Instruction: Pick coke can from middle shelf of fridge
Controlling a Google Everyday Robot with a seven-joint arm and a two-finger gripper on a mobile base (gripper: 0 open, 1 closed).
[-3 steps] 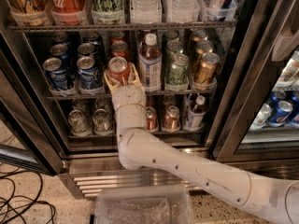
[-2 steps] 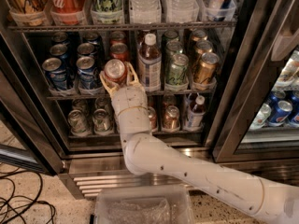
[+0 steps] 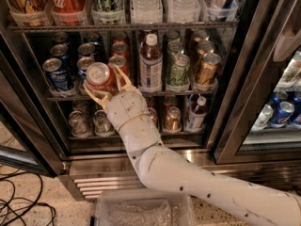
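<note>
The fridge (image 3: 233,102) stands open with a dark interior. Its middle shelf (image 3: 176,92) carries blue cans at the left, red cans, a bottle, then green and gold cans. My gripper (image 3: 104,84) is at the front of this shelf, left of centre. It is shut on the coke can (image 3: 99,77), a red can with a silver top, tilted a little to the left. The can is in front of the other red cans (image 3: 118,51) and next to the blue cans (image 3: 55,72).
A labelled bottle (image 3: 150,62) stands right of the gripper. The upper rack (image 3: 122,26) holds cans and stacked clear cups. The lower rack holds silver cans (image 3: 79,121). A clear plastic bin (image 3: 141,208) lies on the floor below my arm. Black cables (image 3: 19,201) lie at the left. A second glass door (image 3: 277,102) is at the right.
My gripper has drawn the coke can out and to the left, away from the row of red cans toward the shelf's front edge.
</note>
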